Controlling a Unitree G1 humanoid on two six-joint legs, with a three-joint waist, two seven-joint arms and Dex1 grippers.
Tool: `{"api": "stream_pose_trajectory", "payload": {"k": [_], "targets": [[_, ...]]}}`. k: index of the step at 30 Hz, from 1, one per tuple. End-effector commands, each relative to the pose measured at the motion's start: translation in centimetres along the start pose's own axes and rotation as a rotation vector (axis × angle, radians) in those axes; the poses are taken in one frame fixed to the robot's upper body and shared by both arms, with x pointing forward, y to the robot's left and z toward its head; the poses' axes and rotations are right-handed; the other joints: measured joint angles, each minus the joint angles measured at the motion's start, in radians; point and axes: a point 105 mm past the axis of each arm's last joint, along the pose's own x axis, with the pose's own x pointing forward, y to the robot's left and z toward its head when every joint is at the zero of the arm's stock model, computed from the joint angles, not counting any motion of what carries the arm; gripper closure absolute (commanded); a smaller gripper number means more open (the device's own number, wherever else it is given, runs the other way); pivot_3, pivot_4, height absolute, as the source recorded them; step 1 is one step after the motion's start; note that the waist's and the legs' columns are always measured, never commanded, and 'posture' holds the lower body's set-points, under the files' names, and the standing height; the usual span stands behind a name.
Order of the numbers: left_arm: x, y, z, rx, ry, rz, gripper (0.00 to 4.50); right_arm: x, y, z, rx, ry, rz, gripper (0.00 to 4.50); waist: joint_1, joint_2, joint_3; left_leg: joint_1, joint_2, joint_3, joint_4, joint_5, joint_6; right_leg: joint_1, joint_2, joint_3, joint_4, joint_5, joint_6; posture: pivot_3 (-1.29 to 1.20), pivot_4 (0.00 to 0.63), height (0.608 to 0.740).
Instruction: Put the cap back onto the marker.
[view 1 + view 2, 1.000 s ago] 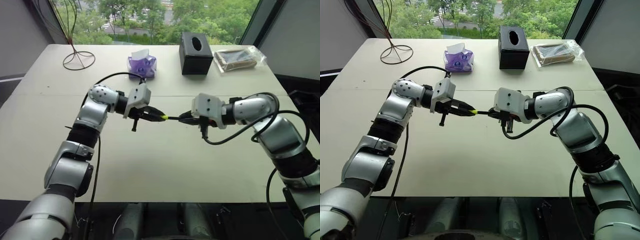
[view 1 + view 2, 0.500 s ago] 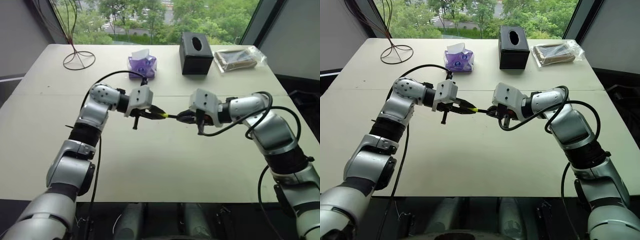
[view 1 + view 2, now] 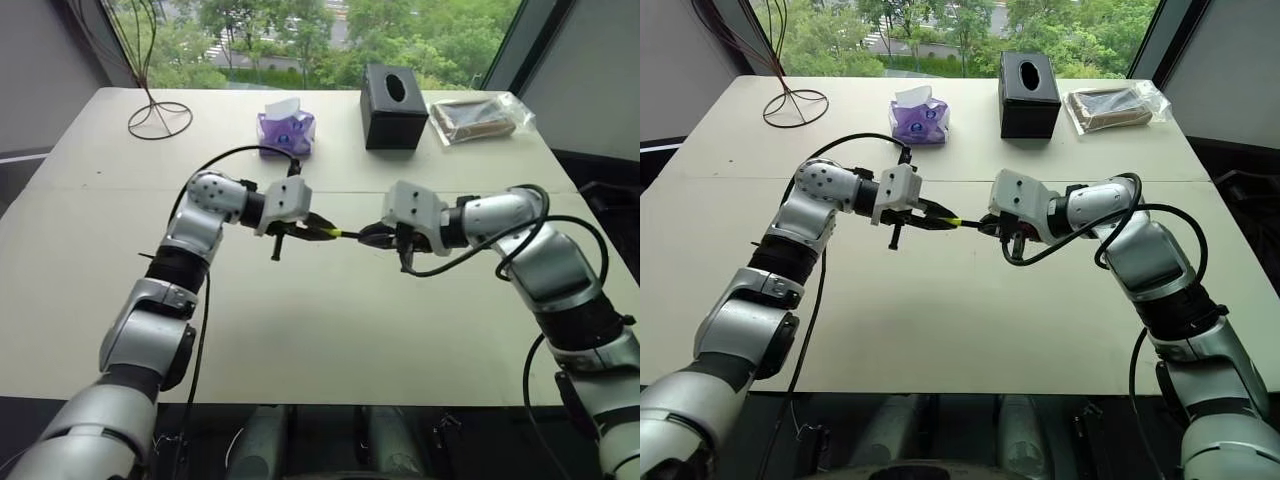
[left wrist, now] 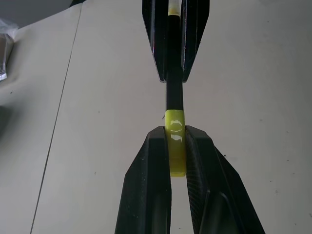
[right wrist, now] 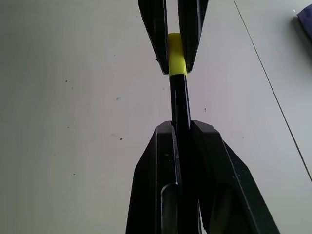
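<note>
At the centre of the head views, the yellow cap (image 4: 175, 146) meets the end of the black marker (image 5: 179, 105), the two lined up end to end in mid-air above the pale table (image 3: 330, 330). In the left wrist view the cap sits clamped between the left gripper's (image 4: 176, 146) two black fingers, its open end touching or just over the marker's tip; whether it is fully seated cannot be told. The right gripper (image 5: 180, 131) is closed narrowly on the marker's black shaft, pointing it toward the cap; a yellow band shows on the shaft between that gripper's fingers in the left wrist view. In the left eye view the left gripper reaches in from centre-left and the right gripper from centre-right, fingertips near each other, both held clear of the tabletop.

Further back on the table, toward the top of the frame, stand a purple tissue pack (image 3: 286, 129) and, to its right, a black tissue box (image 3: 391, 93). A clear plastic bag with dark contents (image 3: 478, 116) lies at upper right, and a wire stand with a round base (image 3: 159, 116) sits at upper left. Green trees (image 3: 300, 30) show through the window behind the table.
</note>
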Motion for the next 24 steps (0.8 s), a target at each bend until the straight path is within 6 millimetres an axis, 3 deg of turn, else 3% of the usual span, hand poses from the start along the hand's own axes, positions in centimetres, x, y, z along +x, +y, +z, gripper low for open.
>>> {"api": "stream_pose_trajectory", "payload": {"k": [1, 5, 8, 14, 18, 21, 24], "targets": [[-1.0, 0.9, -0.1, 0.006, 0.034, 0.048, 4.46, -0.9, -0.3, 0.4, -0.045, 0.001, -0.027, 4.5, -0.001, 0.0, 0.0, 0.0, 0.0, 0.0, 0.0, 0.0, 0.0, 0.0, 0.0, 0.0, 0.0, 0.0, 0.0, 0.0, 0.15, 0.74], [-1.0, 0.7, -0.3, -0.002, 0.033, 0.049, 4.46, -0.9, -0.4, 0.3, -0.049, 0.002, -0.031, 4.5, -0.001, 0.0, 0.0, 0.0, 0.0, 0.0, 0.0, 0.0, 0.0, 0.0, 0.0, 0.0, 0.0, 0.0, 0.0, 0.0, 0.15, 0.74], [-1.0, 0.8, -0.4, 0.006, 0.042, 0.058, 3.18, -0.9, -0.4, 0.2, -0.05, 0.006, -0.03, 4.5, -0.001, 0.0, 0.0, 0.0, 0.0, 0.0, 0.0, 0.0, 0.0, 0.0, 0.0, 0.0, 0.0, 0.0, 0.0, 0.0, 0.15, 0.74], [-1.4, 1.5, -0.4, 0.027, 0.057, 0.094, 0.13, -1.1, -0.4, -0.7, -0.036, 0.04, -0.031, 4.5, 0.0, 0.0, 0.0, 0.0, 0.0, 0.0, 0.0, 0.0, 0.0, 0.0, 0.0, 0.0, 0.0, 0.0, 0.0, 0.0, 0.15, 0.74], [-2.5, 2.5, -0.1, -0.044, 0.025, 0.17, 0.13, -1.9, -1.3, -2.3, 0.033, 0.078, -0.116, 4.5, 0.0, 0.0, 0.0, 0.0, 0.0, 0.0, 0.0, 0.0, 0.0, 0.0, 0.0, 0.0, 0.0, 0.0, 0.0, 0.0, 0.15, 0.74], [-4.0, 3.6, -0.4, -0.192, -0.026, 0.305, 0.13, -3.3, -3.1, -3.8, 0.217, 0.055, -0.291, 4.5, 0.0, 0.0, 0.0, 0.0, 0.0, 0.0, 0.001, 0.0, 0.0, 0.0, 0.0, 0.0, 0.0, 0.0, 0.0, 0.0, 0.15, 0.74], [-5.2, 3.7, -2.0, -0.367, -0.018, 0.464, 0.13, -4.6, -4.0, -5.8, 0.466, 0.017, -0.474, 4.5, -0.002, 0.0, 0.0, 0.0, 0.001, -0.001, 0.0, 0.0, 0.0, 0.0, 0.0, 0.0, 0.001, 0.0, 0.0, 0.0, 0.15, 0.74]]}}
